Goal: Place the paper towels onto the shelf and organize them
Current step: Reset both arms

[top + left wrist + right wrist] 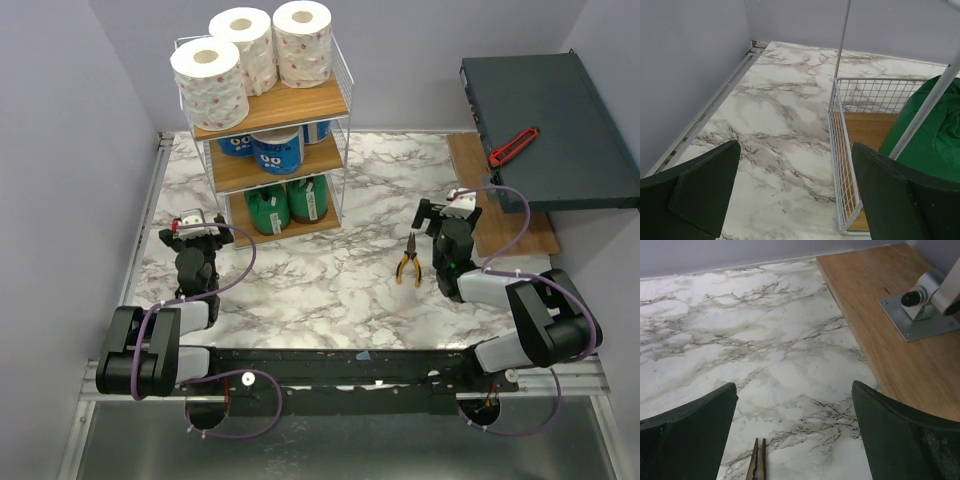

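The shelf (pixel 312 100) stands at the back left of the marble table. Three white speckled paper towels sit on its top board: one at the front left (pixel 210 82), two behind it (pixel 247 45) (pixel 302 42). Blue-wrapped rolls (pixel 277 150) fill the middle tier and green-wrapped rolls (pixel 268 210) the bottom tier. My left gripper (pixel 197 232) (pixel 796 150) hangs open and empty just left of the shelf's wire side (pixel 840 150), with a green roll (pixel 935 135) behind the wire. My right gripper (pixel 440 215) (pixel 794 390) is open and empty over the marble, far right of the shelf.
Yellow-handled pliers (pixel 408 262) (pixel 757 462) lie just left of the right gripper. A wooden board (pixel 505 215) (pixel 890 315) with a metal bracket (pixel 920 315) lies at the right. Above it is a dark flat box (pixel 550 125) carrying a red knife (pixel 513 146). Walls close the left and back.
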Tool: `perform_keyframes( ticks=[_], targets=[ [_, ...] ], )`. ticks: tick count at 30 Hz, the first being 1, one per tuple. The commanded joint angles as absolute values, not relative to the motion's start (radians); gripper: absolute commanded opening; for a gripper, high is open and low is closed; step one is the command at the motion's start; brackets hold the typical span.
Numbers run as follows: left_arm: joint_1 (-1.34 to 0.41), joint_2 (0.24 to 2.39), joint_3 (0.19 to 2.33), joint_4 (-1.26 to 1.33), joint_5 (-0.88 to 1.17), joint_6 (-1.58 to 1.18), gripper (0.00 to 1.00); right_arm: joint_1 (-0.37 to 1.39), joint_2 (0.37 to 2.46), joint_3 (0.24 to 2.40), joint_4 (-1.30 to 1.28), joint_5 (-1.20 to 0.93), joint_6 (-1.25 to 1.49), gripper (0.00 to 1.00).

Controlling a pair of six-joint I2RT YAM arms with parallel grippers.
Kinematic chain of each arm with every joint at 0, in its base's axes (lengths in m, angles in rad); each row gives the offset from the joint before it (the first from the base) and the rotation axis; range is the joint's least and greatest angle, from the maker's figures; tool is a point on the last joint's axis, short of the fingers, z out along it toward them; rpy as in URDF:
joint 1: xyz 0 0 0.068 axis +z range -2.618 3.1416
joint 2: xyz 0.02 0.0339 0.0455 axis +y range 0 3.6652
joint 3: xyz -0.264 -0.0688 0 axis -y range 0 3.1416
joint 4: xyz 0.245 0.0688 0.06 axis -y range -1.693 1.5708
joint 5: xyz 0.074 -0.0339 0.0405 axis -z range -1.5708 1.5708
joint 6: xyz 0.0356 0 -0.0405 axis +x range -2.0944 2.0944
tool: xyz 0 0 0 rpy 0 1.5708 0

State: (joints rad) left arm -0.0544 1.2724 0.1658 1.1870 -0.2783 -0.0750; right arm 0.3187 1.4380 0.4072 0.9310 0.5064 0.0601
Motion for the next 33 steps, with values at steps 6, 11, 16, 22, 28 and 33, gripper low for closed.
perform_keyframes(
  ticks=[6, 11, 16, 22, 28, 33],
  targets=[
    [-0.052, 1.279, 0.192, 1.167, -0.252, -0.077, 0.98, 0.313, 1.428, 0.339, 0.911, 0.558, 0.045, 1.0],
    [-0.051, 1.28, 0.194, 1.167, -0.252, -0.077, 0.99, 0.31, 1.441, 0.276, 1.048, 0.523, 0.038, 1.0],
    [-0.053, 1.282, 0.198, 1.163, -0.238, -0.068, 0.99, 0.309, 1.501, 0.28, 1.129, 0.371, -0.056, 1.0],
    [-0.057, 1.282, 0.173, 1.214, -0.226, -0.055, 0.98, 0.3, 1.576, 0.299, 1.198, 0.463, -0.041, 1.0],
    [-0.058, 1.282, 0.143, 1.27, -0.26, -0.071, 0.98, 0.26, 1.605, 0.31, 1.22, 0.524, 0.032, 1.0],
    [-0.059, 1.283, 0.168, 1.224, -0.265, -0.069, 0.99, 0.18, 1.605, 0.378, 1.067, 0.379, 0.09, 1.0]
  ],
)
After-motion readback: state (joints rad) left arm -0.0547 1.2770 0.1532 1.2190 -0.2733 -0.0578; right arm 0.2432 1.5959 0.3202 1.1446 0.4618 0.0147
